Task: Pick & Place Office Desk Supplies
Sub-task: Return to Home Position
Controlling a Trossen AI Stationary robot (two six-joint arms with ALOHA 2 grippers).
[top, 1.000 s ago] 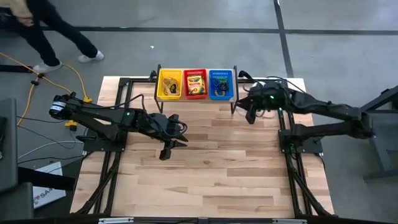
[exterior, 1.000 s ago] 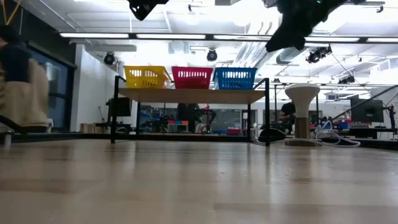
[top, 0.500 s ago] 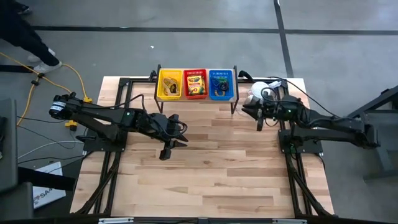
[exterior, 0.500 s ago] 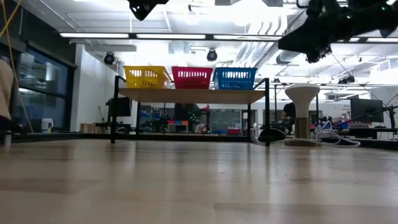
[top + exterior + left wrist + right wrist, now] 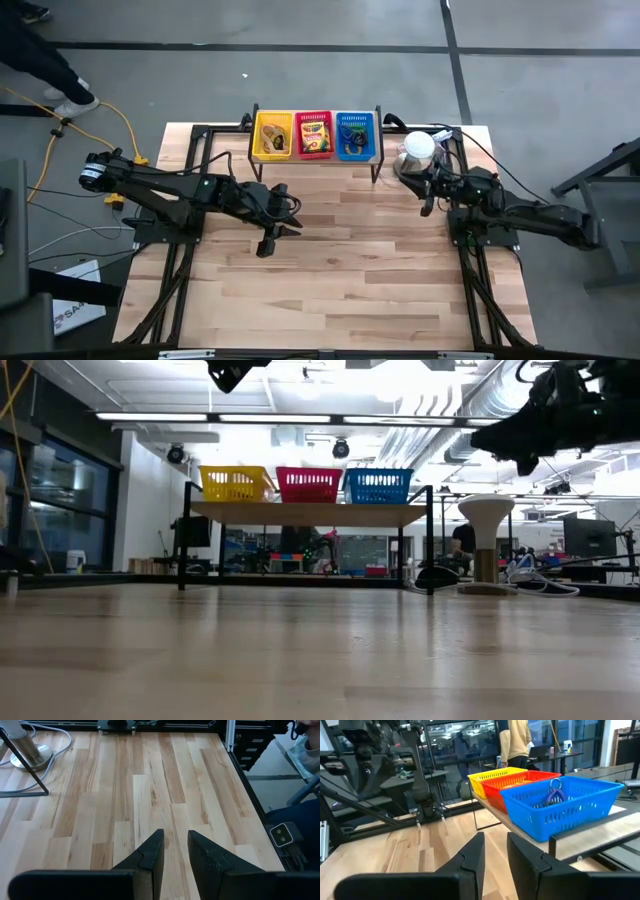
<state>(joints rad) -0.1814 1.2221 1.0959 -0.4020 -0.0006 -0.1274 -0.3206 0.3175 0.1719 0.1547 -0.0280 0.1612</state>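
Three baskets stand in a row on a raised shelf at the table's far edge: yellow (image 5: pixel 273 135) with tan loops, red (image 5: pixel 314 135) with a crayon box (image 5: pixel 314 129), and blue (image 5: pixel 354 135) with small coloured clips. In the right wrist view a ring and a purple clip (image 5: pixel 553 795) lie in the blue basket (image 5: pixel 570 812). My right gripper (image 5: pixel 428 203) hovers part open and empty to the right of the shelf, beside the white dome. My left gripper (image 5: pixel 272 238) hangs part open and empty over the middle left of the table (image 5: pixel 175 840).
A white dome on a metal base (image 5: pixel 417 147) stands at the far right corner, with cables around it. The shelf's black frame legs (image 5: pixel 430 540) reach down to the table. Bare wooden tabletop (image 5: pixel 340 270) lies in front of both arms. A person's legs show beyond the far left corner (image 5: pixel 40 60).
My right gripper has drawn back from beside the shelf toward the table's right and near edges, uncovering the white dome. My left arm has kept still. The person beyond the table has walked off to the left.
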